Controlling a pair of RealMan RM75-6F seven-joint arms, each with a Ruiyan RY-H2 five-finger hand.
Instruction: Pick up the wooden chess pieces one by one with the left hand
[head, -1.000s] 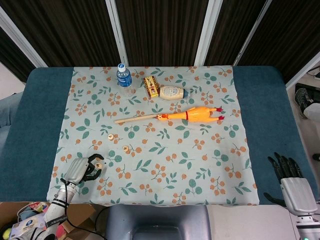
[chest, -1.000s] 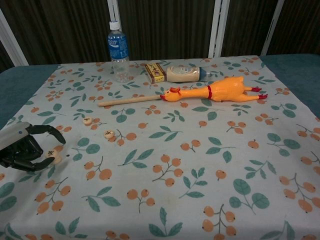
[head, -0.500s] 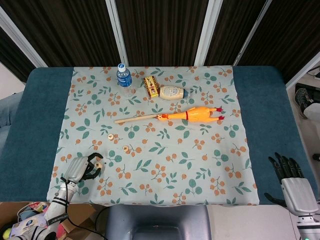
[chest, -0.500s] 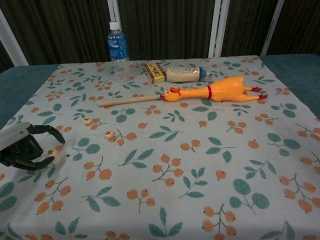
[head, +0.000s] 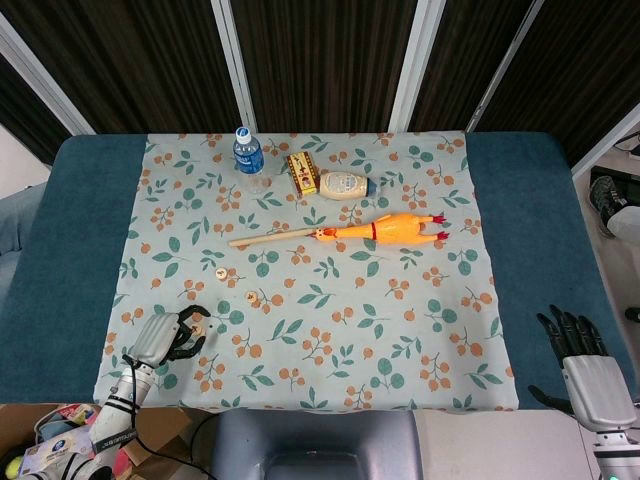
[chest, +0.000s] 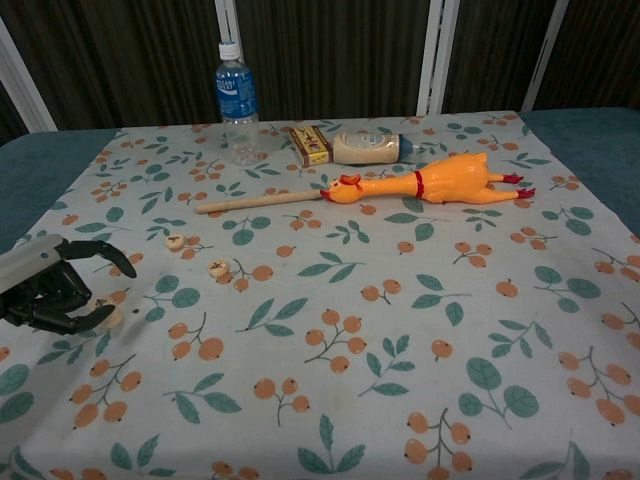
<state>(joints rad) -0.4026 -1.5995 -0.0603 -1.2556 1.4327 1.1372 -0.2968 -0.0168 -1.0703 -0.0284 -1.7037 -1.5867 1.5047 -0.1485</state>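
Three small round wooden chess pieces lie on the floral cloth. One (head: 221, 272) (chest: 174, 240) and a second (head: 252, 296) (chest: 215, 267) sit left of centre. The third (head: 199, 322) (chest: 111, 318) rests on the cloth between the fingertips of my left hand (head: 165, 338) (chest: 52, 291), near the front left corner. That hand's dark fingers arch apart over the piece, and nothing shows them clamping it. My right hand (head: 582, 362) hovers off the table's front right corner, fingers spread and empty; the chest view does not show it.
Along the far side stand a water bottle (head: 247, 153) (chest: 234, 98), a small box (head: 303, 173) (chest: 310, 144) and a lying cream bottle (head: 343, 184) (chest: 368, 148). A rubber chicken (head: 390, 228) (chest: 430, 182) and a wooden stick (head: 270, 238) (chest: 255, 203) lie mid-table.
My left hand has drawn slightly left and its fingers have spread wider. The nearest piece still sits between the fingertips.
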